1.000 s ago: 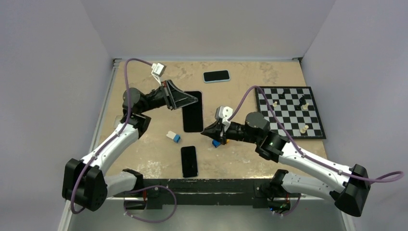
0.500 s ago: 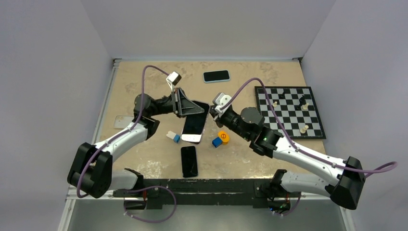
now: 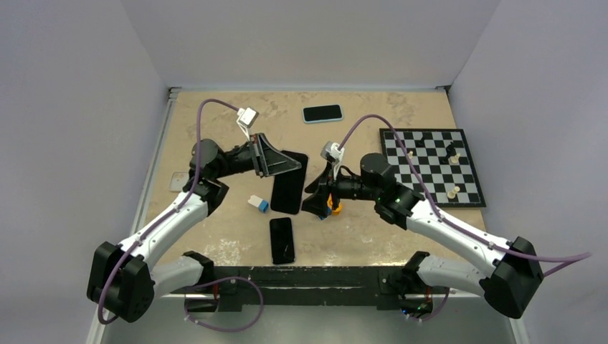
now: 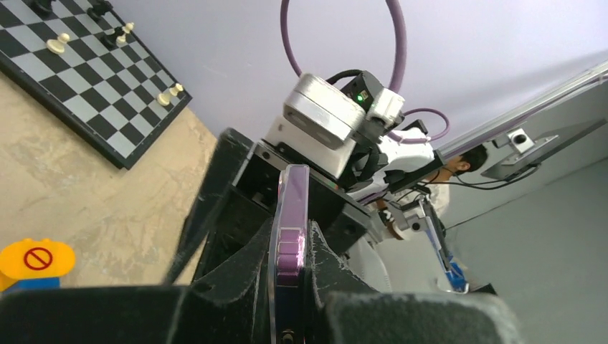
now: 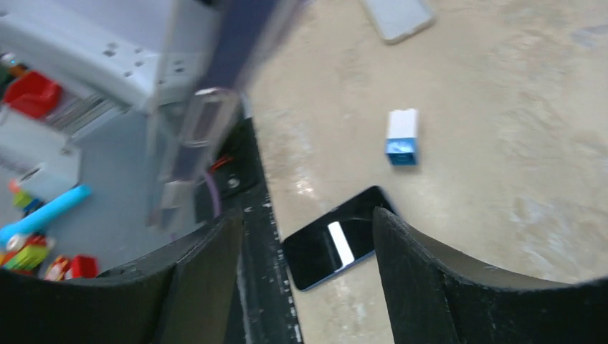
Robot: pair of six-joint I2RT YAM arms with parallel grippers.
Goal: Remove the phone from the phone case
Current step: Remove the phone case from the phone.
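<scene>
pinching the phone [image 3: 288,190] in its case [image 4: 290,215], the left gripper [image 3: 285,163] held it up; the right gripper [image 5: 308,215] (jaws spread) needed to hook one case corner and peel gently.

phone [image 4: 289,204] edge-on in pincer [image 4: 291,252], chessboard [image 4: 86,79] behind

No words, brand names or numbers can be read in any view. The only sign is a red circle crossed by a diagonal bar, a prohibition mark, on the top face of a yellow block [image 4: 36,259] lying on the counter [image 4: 86,193], seen by the left wrist camera
</scene>
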